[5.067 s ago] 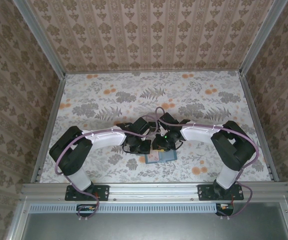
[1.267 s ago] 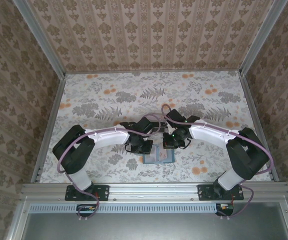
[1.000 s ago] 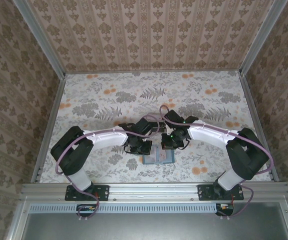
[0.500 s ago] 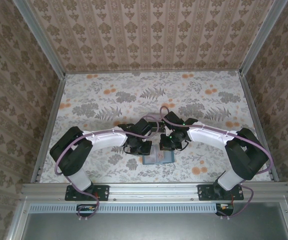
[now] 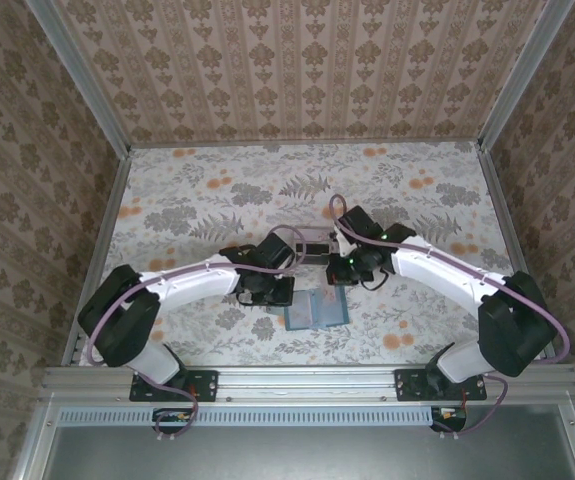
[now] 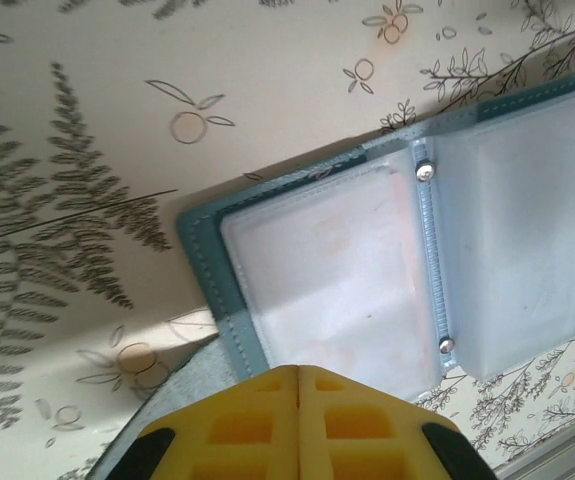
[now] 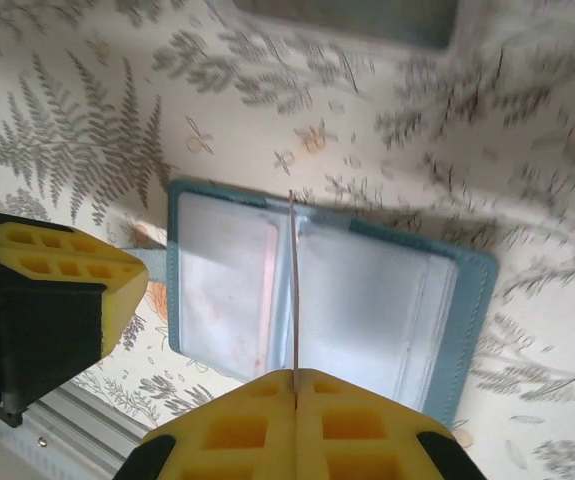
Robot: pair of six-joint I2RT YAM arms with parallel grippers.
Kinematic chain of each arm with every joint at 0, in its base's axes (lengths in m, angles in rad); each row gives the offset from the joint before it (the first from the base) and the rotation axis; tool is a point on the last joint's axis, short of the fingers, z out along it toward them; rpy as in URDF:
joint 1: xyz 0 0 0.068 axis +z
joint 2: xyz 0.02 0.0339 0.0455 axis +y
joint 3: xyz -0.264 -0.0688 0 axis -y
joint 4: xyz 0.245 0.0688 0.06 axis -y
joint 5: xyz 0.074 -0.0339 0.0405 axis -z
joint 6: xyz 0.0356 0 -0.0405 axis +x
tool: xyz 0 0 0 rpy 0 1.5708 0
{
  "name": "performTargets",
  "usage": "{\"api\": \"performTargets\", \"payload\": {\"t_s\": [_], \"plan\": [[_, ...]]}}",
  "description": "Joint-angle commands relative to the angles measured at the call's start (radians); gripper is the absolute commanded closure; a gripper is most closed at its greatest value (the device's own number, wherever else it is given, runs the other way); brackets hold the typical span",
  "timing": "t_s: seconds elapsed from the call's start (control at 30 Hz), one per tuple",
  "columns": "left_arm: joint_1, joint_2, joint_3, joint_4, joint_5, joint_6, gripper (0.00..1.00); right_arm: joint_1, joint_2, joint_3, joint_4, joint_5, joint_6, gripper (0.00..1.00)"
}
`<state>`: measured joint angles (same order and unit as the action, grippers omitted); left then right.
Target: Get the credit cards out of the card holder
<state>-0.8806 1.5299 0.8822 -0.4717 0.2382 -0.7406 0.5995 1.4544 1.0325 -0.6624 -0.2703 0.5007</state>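
The teal card holder (image 5: 317, 311) lies open like a book near the table's front, both clear-pocket panels up (image 7: 367, 300). A pale pinkish credit card (image 6: 317, 260) sits in its left pocket. My right gripper (image 7: 294, 372) is shut on another thin pale credit card (image 7: 292, 280), seen edge-on, standing above the holder's spine. It hovers just behind the holder (image 5: 348, 274). My left gripper (image 6: 297, 368) is shut with nothing between its fingers, tips at the holder's left edge (image 5: 271, 293), by a grey-blue tab (image 6: 172, 395).
A dark box (image 5: 312, 243) sits just behind the two grippers, also seen as a box (image 7: 347, 18) in the right wrist view. The aluminium rail (image 5: 307, 378) runs close in front of the holder. Patterned walls (image 5: 27, 150) enclose the floral table.
My right gripper has pulled back from the holder, drawing the thin card with it. The left arm has risen a little, its gripper staying at the holder's left edge.
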Motion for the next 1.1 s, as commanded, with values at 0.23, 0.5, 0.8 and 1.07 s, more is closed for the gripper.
{"api": "performTargets", "payload": {"t_s": [0.23, 0.5, 0.8, 1.07], "plan": [[0.052, -0.105, -0.108, -0.019, -0.03, -0.023, 0.91, -0.011, 0.093, 0.236, -0.158, 0.138, -0.743, 0.99], [0.066, -0.147, -0.152, -0.024, -0.037, -0.019, 0.91, -0.018, 0.266, 0.452, -0.29, 0.141, -1.217, 1.0], [0.074, -0.221, -0.246, 0.005, -0.048, -0.071, 0.9, -0.042, 0.482, 0.76, -0.476, 0.19, -1.371, 1.0], [0.077, -0.265, -0.294, 0.022, -0.046, -0.107, 0.87, -0.046, 0.635, 0.985, -0.585, 0.187, -1.416, 1.0]]}}
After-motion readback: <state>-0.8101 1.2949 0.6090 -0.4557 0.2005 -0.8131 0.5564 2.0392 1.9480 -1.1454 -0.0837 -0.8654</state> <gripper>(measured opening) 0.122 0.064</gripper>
